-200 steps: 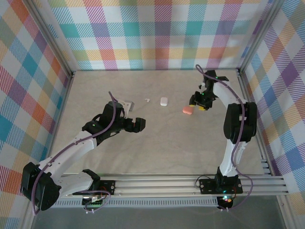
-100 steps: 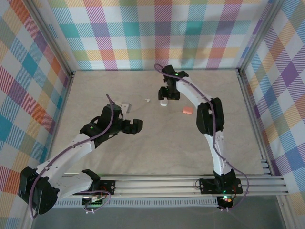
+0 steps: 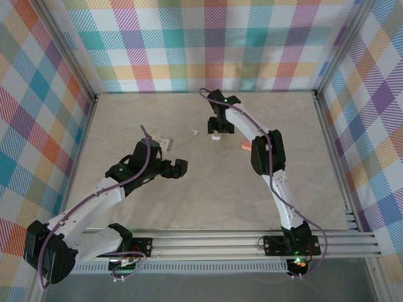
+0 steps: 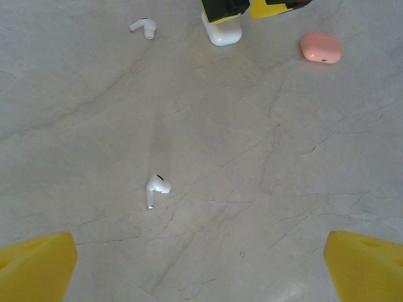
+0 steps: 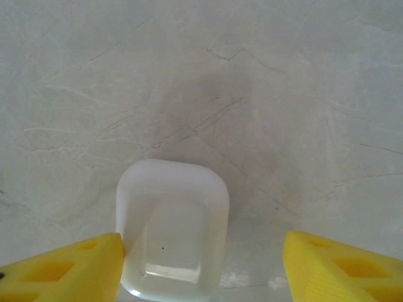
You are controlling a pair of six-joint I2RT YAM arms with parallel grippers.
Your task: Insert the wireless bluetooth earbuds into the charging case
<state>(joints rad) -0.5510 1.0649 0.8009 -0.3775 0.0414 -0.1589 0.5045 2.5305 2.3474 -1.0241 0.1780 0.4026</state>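
Left wrist: white earbud lies stem nearward before the spread left fingers; right fingers, released, straddle white case.

It was a robot test cell in a lab: a pale marbled table boxed in by plaid-printed walls on aluminium posts, with a left arm and a right arm bolted to a slotted rail at its near edge.
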